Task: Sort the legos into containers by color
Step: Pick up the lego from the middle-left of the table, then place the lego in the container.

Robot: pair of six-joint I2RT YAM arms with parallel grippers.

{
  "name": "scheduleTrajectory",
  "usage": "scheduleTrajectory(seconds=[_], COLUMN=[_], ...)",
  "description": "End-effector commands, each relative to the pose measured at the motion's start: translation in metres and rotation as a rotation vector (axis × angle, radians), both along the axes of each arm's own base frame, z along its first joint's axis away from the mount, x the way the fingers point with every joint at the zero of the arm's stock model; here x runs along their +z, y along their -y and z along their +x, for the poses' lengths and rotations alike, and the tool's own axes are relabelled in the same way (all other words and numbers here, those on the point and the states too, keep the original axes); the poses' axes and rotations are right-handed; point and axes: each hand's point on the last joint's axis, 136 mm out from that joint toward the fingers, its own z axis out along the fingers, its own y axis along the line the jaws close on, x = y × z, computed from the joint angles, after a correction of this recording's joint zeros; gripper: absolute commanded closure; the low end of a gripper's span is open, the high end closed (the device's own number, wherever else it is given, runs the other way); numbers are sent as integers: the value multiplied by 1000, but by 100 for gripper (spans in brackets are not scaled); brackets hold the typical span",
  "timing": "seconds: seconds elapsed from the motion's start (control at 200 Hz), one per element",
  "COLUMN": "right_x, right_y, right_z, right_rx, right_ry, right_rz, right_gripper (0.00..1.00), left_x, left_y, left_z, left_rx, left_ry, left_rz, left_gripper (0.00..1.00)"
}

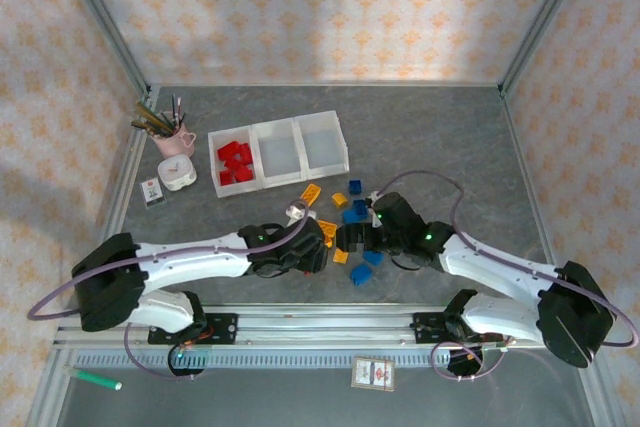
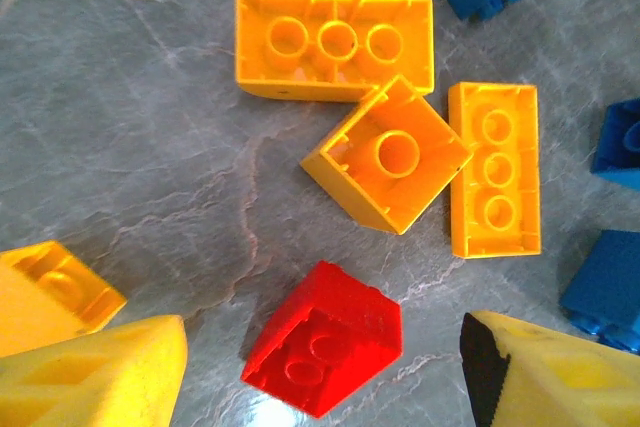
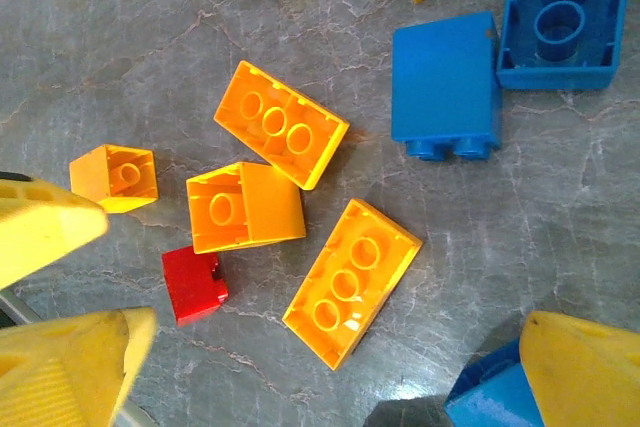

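Note:
Three joined white bins stand at the back left; the left one holds several red legos, the other two look empty. Loose yellow-orange and blue legos lie scattered mid-table. My left gripper is open and low over the table, its yellow fingers on either side of a small red lego, not touching it. Three yellow-orange legos lie just beyond. My right gripper is open beside it, above a long yellow-orange lego, with a blue lego by its right finger.
A pink cup of pens, a small white clock and a card sit at the far left. A green marker and a card lie past the near rail. The two grippers are close together.

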Motion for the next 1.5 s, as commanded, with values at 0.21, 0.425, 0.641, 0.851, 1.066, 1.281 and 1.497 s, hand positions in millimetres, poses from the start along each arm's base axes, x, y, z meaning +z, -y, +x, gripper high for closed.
scheduleTrajectory(seconds=[0.21,0.425,0.641,0.851,1.066,1.281,1.497], right_x=[0,-1,1,15,44,68,77], right_y=[9,8,4,-2,-22,-44,-62], right_z=[3,5,8,13,26,52,79], right_rx=[-44,-46,-41,-21,33,23,-10], right_ry=[9,11,16,47,118,177,202], right_rz=[-5,-4,3,24,77,122,122], right_gripper=[0,0,0,0,0,0,0], left_x=[-31,-45,-46,-21,48,128,149], left_y=[13,10,5,6,-11,-78,-155], left_z=[0,-7,-7,-1,29,85,149], left_rx=[-116,-129,-118,-89,63,342,600], left_ry=[29,5,14,63,174,339,414], left_rz=[49,43,50,4,-38,-62,56], left_gripper=[29,41,60,69,70,72,72])
